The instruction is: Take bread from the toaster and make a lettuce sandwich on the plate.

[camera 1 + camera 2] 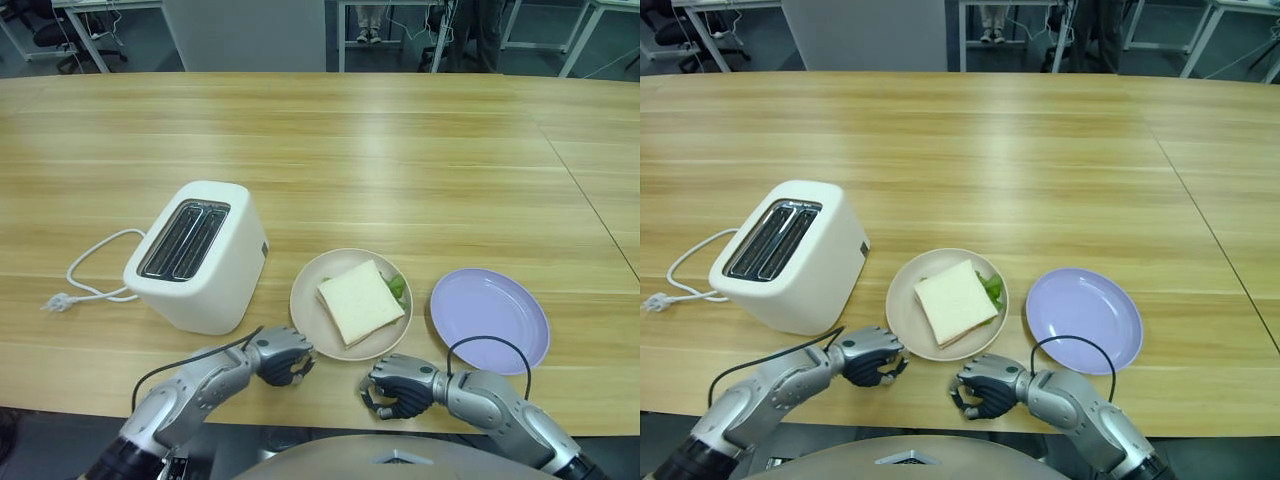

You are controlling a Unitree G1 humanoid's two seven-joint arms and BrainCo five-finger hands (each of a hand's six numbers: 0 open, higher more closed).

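Observation:
A white toaster (198, 254) stands at the left of the table, both slots showing dark with no bread sticking out. To its right lies a beige plate (312, 287) with a slice of white bread (360, 301) on top; green lettuce (398, 288) peeks out under its right edge. My left hand (280, 357) rests on the table just below the plate's left rim, fingers curled, holding nothing. Below the plate's right rim, my right hand (402, 387) sits near the front edge, also curled and empty.
A bare lilac plate (489, 319) lies right of the beige one. The toaster's white cord and plug (75, 288) trail off to the left. The table's front edge runs just under both hands. Chairs and table legs stand in the room behind.

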